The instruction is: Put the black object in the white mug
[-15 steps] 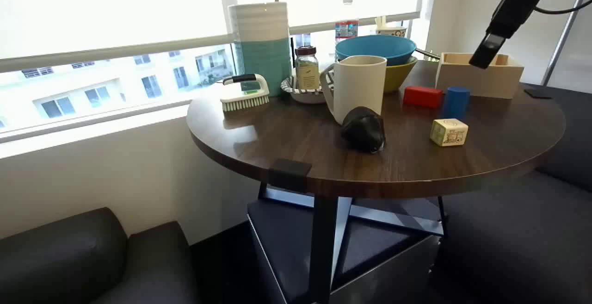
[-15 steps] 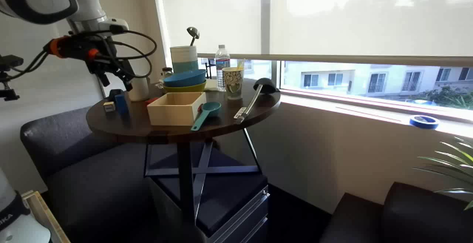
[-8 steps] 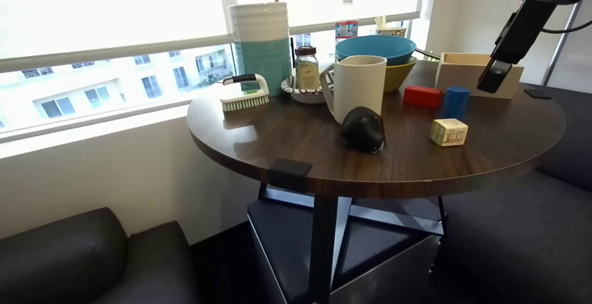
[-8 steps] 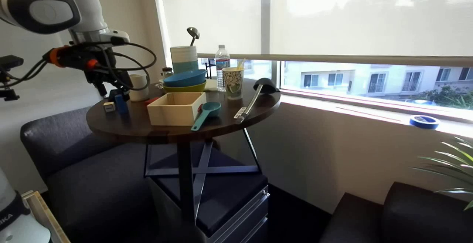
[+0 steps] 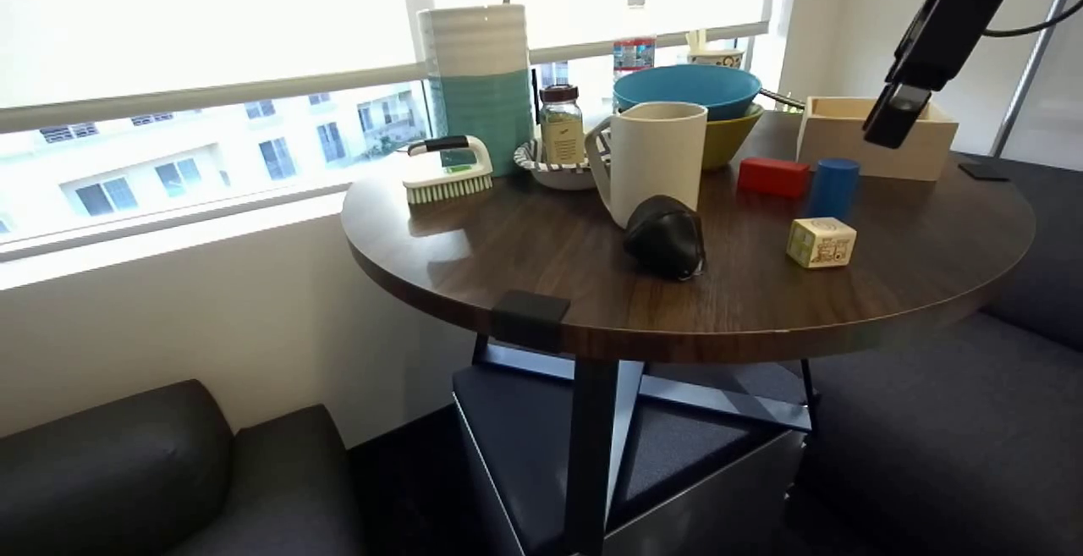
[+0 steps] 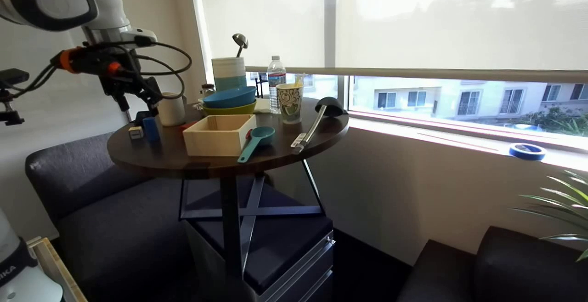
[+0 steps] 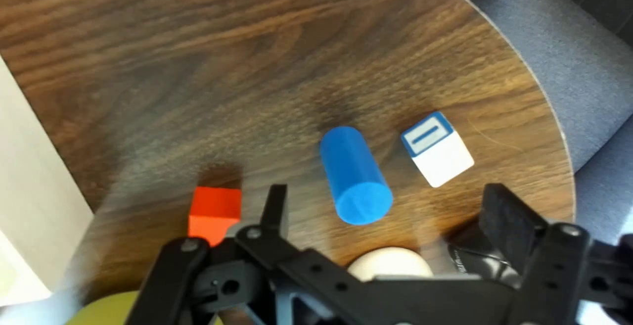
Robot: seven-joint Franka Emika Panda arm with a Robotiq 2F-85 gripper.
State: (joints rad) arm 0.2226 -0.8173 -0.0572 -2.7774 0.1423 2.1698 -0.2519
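The gripper [image 7: 388, 207] is hovering apart from the white mug [image 5: 656, 158], jaws parted; the black object [image 5: 664, 239] is lying just beside that mug, the pre-grasp approach apparently calling next for aligning above the object

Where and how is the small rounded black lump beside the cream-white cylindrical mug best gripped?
Probably across the middle of the small rounded black lump, from above with the open gripper: it sits low and shows no handle. The cream-white cylindrical mug stands close behind it in an exterior view, crowding that side.
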